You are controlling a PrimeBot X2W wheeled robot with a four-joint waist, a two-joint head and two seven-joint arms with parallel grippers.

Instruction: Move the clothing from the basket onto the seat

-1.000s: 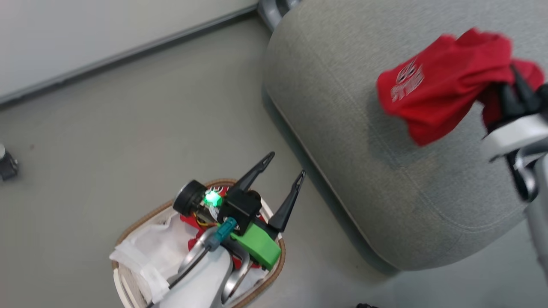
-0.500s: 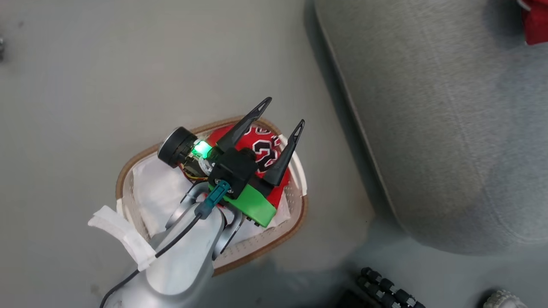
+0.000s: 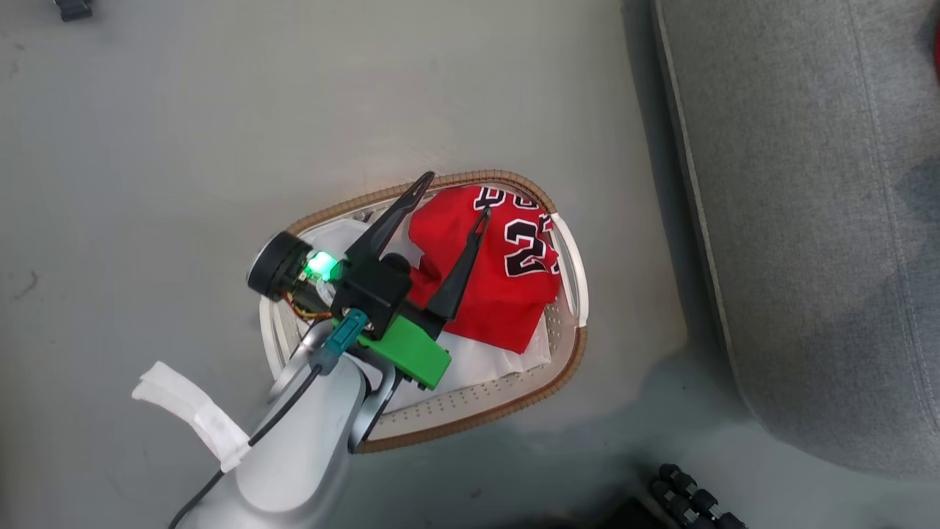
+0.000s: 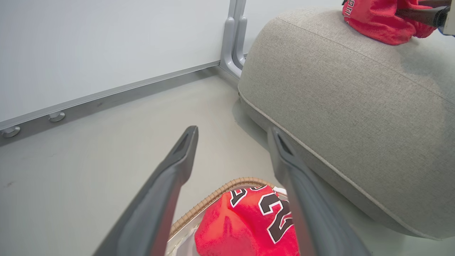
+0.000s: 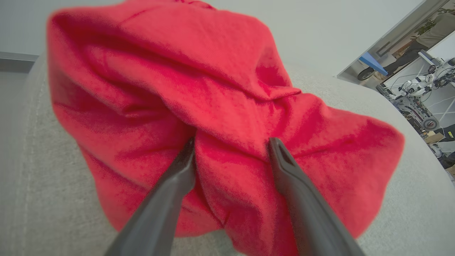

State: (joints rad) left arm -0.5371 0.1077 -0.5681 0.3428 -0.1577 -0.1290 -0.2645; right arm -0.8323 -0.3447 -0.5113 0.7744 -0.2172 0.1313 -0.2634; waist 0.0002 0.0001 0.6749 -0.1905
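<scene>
Right pincer (image 5: pixel 233 142) newly released, red garment (image 5: pixel 160 71) on seat (image 5: pixel 35 177); left pincer (image 3: pixel 456 194) agape above basket (image 3: pixel 470 427)

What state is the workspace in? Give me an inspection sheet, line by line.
Surface: smooth grey floor.
Job's things: numbered red jersey in the basket; second red shirt on the seat.
Clutter: small dark object on the floor.
Grippers: left gripper open over the basket; right gripper open, fingers against the shirt.
Cables: black cable along the left arm.
Surroundings: pale wall; machines beyond the seat.
</scene>
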